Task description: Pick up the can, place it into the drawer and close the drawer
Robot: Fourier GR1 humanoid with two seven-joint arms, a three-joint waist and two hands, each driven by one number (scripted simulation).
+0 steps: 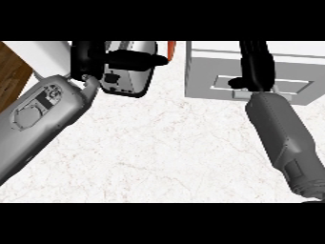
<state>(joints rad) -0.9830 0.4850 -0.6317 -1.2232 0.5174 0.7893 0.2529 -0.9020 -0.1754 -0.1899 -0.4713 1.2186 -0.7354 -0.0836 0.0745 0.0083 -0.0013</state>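
Fingers [255, 57] straight, touching drawer [263, 86] front

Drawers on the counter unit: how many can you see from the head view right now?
1. The drawer sits in the front of the white cabinet at upper right, with the right hand against its front. Others may lie outside the view.

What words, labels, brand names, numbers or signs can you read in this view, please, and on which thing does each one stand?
There is no readable text in the head view.
The white drawer unit bears no label, only a recessed front panel.
The left hand and right hand carry no lettering.
The left forearm has moulded outlines and a dark patch, but no letters or numbers.
The marble counter shows only faint veining.
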